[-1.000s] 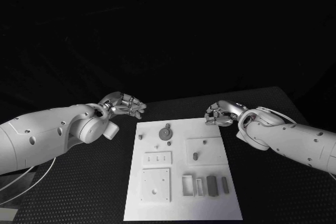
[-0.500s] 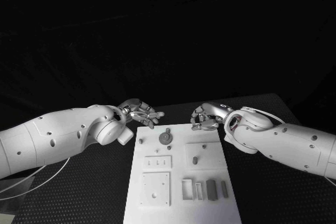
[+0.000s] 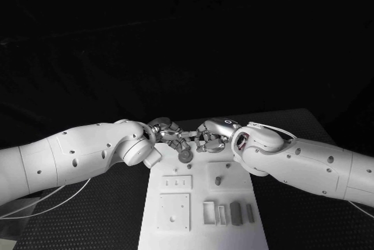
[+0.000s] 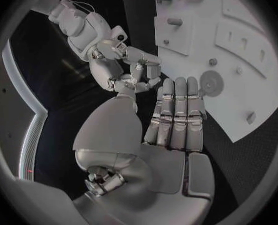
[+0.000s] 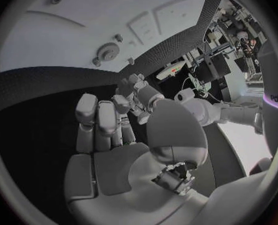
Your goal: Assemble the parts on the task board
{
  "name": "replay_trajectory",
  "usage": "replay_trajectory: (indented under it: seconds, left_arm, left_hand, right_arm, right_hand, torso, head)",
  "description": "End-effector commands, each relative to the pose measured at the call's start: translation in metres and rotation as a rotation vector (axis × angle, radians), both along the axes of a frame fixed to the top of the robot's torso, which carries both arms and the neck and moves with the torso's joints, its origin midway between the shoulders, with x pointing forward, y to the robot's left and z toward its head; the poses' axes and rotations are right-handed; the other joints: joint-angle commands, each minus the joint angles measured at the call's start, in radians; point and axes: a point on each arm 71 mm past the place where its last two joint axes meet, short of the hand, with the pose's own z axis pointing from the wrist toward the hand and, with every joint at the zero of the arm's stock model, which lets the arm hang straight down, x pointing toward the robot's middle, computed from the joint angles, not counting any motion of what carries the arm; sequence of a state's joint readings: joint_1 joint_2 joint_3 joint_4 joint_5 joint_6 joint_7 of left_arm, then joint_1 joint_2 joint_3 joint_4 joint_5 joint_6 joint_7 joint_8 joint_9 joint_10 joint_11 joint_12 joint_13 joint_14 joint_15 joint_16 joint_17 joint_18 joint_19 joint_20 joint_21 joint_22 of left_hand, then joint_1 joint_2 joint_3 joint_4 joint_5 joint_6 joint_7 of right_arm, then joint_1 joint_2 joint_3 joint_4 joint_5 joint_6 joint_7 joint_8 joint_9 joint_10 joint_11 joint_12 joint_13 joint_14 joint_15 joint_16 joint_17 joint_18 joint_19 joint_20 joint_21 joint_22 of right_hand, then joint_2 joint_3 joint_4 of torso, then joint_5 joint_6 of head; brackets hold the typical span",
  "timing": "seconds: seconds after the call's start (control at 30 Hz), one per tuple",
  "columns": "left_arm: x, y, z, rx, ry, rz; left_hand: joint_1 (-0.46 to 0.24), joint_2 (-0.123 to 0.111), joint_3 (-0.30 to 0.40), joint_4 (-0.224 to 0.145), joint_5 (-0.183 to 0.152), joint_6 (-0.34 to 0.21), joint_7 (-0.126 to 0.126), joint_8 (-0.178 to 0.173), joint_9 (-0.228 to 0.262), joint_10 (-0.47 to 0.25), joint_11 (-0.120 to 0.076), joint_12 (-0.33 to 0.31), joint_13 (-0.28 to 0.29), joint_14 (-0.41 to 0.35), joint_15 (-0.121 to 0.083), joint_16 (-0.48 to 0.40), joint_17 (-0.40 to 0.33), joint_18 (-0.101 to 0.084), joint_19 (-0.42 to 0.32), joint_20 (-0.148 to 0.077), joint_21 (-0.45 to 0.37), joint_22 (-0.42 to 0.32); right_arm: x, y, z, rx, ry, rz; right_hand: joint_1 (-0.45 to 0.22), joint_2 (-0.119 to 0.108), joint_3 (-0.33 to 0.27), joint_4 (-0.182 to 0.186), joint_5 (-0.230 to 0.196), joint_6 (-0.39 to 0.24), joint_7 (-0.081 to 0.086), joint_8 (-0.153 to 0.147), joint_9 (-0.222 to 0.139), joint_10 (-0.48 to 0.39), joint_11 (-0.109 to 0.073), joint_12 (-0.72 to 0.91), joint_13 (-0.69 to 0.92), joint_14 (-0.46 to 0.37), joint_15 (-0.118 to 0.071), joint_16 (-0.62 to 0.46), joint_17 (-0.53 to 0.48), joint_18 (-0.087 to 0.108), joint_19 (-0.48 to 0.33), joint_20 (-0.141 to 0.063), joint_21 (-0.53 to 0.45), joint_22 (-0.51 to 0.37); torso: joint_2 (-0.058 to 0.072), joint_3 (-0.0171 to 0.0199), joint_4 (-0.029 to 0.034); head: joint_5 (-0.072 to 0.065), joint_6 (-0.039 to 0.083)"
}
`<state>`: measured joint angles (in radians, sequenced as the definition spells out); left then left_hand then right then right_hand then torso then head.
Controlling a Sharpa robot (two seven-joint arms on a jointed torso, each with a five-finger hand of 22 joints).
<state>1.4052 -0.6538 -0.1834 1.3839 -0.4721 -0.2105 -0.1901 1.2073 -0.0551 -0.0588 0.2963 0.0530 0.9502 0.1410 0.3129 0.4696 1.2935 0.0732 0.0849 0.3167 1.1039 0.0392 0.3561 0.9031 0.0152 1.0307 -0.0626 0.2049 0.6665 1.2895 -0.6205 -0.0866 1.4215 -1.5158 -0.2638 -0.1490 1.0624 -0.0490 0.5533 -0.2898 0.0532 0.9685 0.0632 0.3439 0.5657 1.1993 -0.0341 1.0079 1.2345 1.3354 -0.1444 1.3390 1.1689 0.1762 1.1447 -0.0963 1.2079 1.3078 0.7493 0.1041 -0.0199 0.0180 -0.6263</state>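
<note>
The flat white rectangular task board [image 3: 204, 206] is laid lengthwise on the textured black table [image 3: 101, 206]. Above its far end, the left hand [image 3: 166, 134] and right hand [image 3: 210, 136] are brought close together, fingers partly curled, nothing held. A small grey toothed disc [image 3: 185, 156] lies just beneath them.

You have one task board [image 3: 199, 228] on the counter [image 3: 93, 217], one round gear [image 3: 185, 156] near its far edge (grey), and two hands [image 3: 166, 132] [image 3: 211, 137].
</note>
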Motion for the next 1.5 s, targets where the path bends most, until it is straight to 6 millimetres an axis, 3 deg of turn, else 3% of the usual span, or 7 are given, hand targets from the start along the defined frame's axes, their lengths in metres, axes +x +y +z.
replay_trajectory:
  seconds: [0.03, 0.2, 0.77, 1.5]
  left_arm:
    - [-0.004, -0.007, -0.002, 0.036, 0.023, -0.020]
    - [-0.008, -0.012, -0.004, 0.063, 0.035, -0.047]
    - [-0.013, -0.016, -0.010, 0.102, 0.063, -0.081]
    - [-0.012, -0.016, -0.011, 0.099, 0.072, -0.078]
  left_hand:
    - [-0.018, 0.000, -0.009, -0.001, -0.005, 0.007, -0.004, -0.003, -0.002, 0.000, -0.006, -0.005, 0.003, 0.001, -0.003, -0.001, 0.000, 0.009, -0.001, -0.001, -0.003, 0.003]
    - [-0.027, 0.002, -0.015, -0.001, -0.004, 0.013, -0.006, -0.002, -0.003, 0.005, -0.008, -0.005, 0.006, 0.004, -0.005, 0.001, 0.001, 0.011, 0.001, -0.003, -0.002, 0.005]
    - [0.002, 0.022, -0.015, -0.002, -0.004, 0.029, -0.013, 0.001, -0.005, 0.017, -0.014, -0.005, 0.016, 0.012, -0.011, 0.009, 0.006, 0.012, 0.009, -0.007, 0.002, 0.014]
    - [0.079, 0.077, -0.035, -0.003, -0.002, 0.047, -0.019, -0.001, -0.010, 0.029, -0.018, -0.010, 0.032, 0.019, -0.015, 0.016, 0.011, 0.008, 0.014, -0.012, 0.005, 0.029]
  right_arm:
    - [-0.002, 0.005, 0.000, -0.040, -0.019, 0.005]
    - [-0.004, 0.009, 0.000, -0.040, -0.020, 0.012]
    - [-0.008, 0.015, 0.001, -0.039, -0.020, 0.028]
    - [-0.013, 0.022, -0.006, -0.050, 0.000, 0.044]
  right_hand:
    - [-0.004, -0.009, 0.003, 0.003, 0.001, 0.088, 0.006, -0.005, 0.019, 0.002, -0.008, 0.001, -0.001, -0.005, -0.004, -0.006, 0.000, 0.086, 0.002, -0.006, 0.003, 0.014]
    - [-0.005, -0.008, 0.003, 0.004, 0.001, 0.089, 0.006, -0.005, 0.019, 0.002, -0.008, 0.001, -0.002, -0.005, -0.004, -0.006, -0.001, 0.086, 0.003, -0.006, 0.003, 0.014]
    - [-0.008, -0.008, 0.004, 0.005, 0.001, 0.090, 0.005, -0.006, 0.019, 0.003, -0.008, 0.001, -0.003, -0.004, -0.004, -0.007, -0.001, 0.086, 0.004, -0.006, 0.003, 0.014]
    - [-0.009, -0.009, 0.005, 0.005, 0.001, 0.091, 0.005, -0.007, 0.019, 0.003, -0.009, 0.001, -0.005, -0.004, -0.004, -0.007, -0.002, 0.086, 0.005, -0.006, 0.003, 0.013]
  torso:
    - [0.002, 0.0005, -0.0007]
    - [0.001, 0.0006, 0.0018]
    - [0.001, 0.0026, 0.0004]
    - [0.004, 0.0010, 0.0019]
  head:
    - [0.003, -0.001]
    - [0.002, -0.007]
    - [0.005, -0.013]
    - [0.002, -0.023]
